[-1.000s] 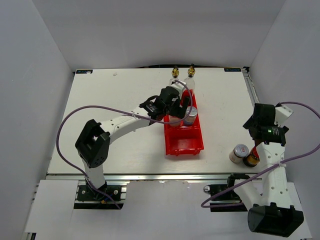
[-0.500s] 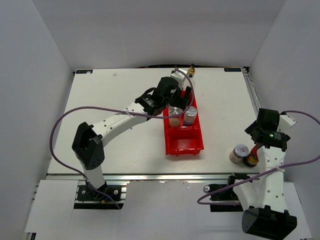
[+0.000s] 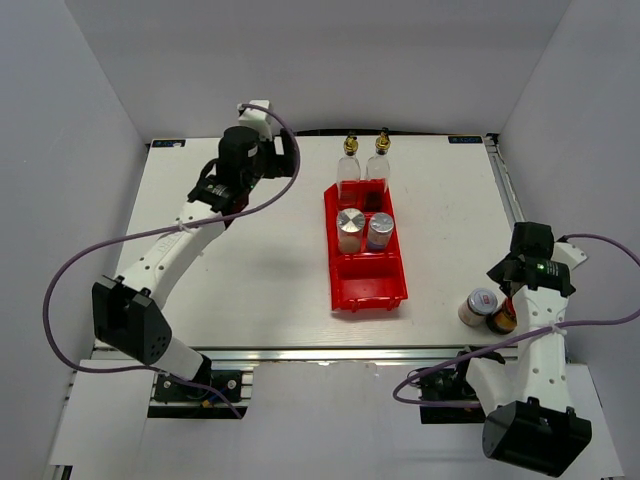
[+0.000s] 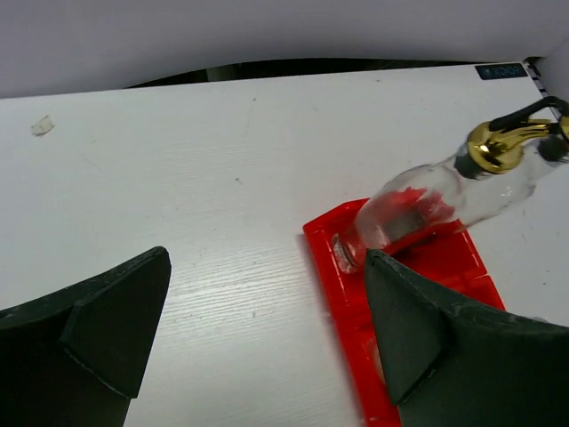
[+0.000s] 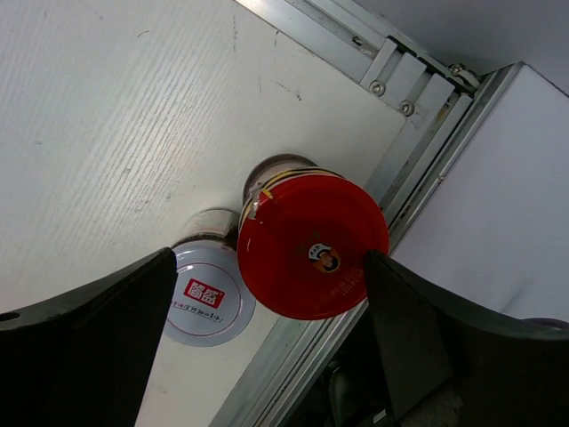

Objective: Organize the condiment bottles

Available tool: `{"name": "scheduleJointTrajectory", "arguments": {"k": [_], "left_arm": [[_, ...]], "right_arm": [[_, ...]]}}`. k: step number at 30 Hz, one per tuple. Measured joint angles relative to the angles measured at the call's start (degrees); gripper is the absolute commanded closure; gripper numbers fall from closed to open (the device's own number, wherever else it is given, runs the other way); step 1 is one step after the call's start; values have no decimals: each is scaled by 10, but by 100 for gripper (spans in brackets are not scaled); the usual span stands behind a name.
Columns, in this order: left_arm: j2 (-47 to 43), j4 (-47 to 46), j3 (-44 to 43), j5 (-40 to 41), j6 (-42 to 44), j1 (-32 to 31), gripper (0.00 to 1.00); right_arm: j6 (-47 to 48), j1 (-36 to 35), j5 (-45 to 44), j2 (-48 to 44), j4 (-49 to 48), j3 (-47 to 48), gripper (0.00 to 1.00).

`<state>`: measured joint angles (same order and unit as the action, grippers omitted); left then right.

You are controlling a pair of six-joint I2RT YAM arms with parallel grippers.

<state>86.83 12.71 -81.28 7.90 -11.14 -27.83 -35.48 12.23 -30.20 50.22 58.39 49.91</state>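
Left claw [image 4: 267, 307]: spread wide, empty, over bare counter [image 4: 178, 178]; red bin [image 3: 368, 290] off to its right.
Silver-capped bottles [image 3: 350, 222]: upright, side by side in the bin that gathers sorted ones, well apart from both claws.
Right claw [image 5: 267, 258]: wide open, empty, straight above the red-capped bottle [image 5: 311, 245], framing it for a grasp.
White-lidded jar [image 5: 203, 295]: beside that bottle on the claw's left, perhaps touching.

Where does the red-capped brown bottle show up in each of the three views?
Top external: red-capped bottle at lower right, partly hidden.
Left wrist: not in it.
Right wrist: the bottle at picture centre, cap toward the camera.
Shared landmark: white-lidded jar right beside it, in both.
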Motion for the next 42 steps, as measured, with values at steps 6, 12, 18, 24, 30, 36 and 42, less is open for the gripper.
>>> {"name": "scheduleJointTrajectory", "arguments": {"k": [6, 12, 18, 24, 30, 36, 42], "left_arm": [[-29, -39, 52, -23, -29, 45, 2], [-29, -86, 92, -60, -65, 99, 2], [-28, -122, 107, -92, -80, 125, 2], [-20, -151, 107, -123, -89, 138, 2], [2, -158, 107, -144, -95, 151, 2], [3, -160, 106, -150, -95, 158, 2], [3, -160, 106, -154, -94, 160, 2]], "right_arm": [[-2, 17, -11, 7, -3, -2, 11], [-1, 28, -28, 17, -2, -2, 11], [0, 29, -7, 18, 3, 10, 11], [13, 30, 27, 27, 3, 25, 11], [11, 30, 3, 31, 45, 84, 11], [7, 32, -11, 30, 61, 78, 11], [10, 36, 4, 26, 46, 27, 11]]}}
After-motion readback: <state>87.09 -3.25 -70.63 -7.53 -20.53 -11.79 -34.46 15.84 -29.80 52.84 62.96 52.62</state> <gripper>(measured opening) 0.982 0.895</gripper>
